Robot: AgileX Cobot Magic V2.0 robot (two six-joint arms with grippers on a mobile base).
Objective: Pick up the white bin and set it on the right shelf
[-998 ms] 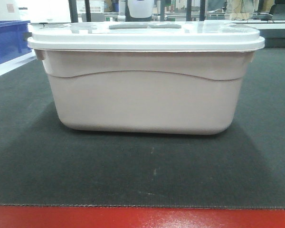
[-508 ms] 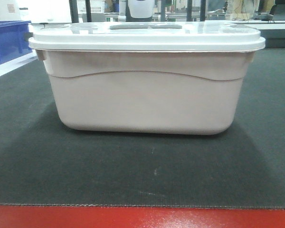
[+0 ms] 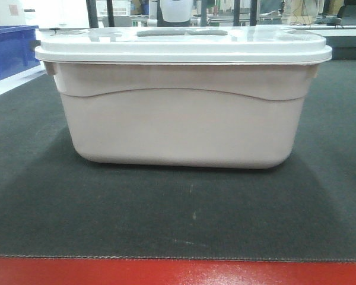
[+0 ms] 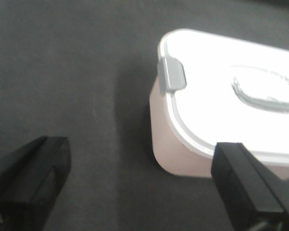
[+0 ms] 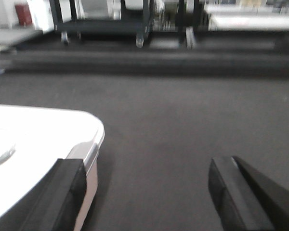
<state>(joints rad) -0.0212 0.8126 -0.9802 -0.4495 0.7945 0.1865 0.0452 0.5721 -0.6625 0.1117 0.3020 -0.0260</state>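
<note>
Here, lidded white bin (image 3: 184,119), contents hidden, left end effector (image 4: 142,149) and right end effector (image 5: 145,168) spread wide, both partly cropped.

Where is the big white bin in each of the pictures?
Front view: the white bin fills the middle, lid on.
Left wrist view: the white bin is upper right, one corner with a grey latch.
Right wrist view: the white bin is lower left, only a lid corner showing.
Shared landmark: the dark mat under it shows in all three.
</note>
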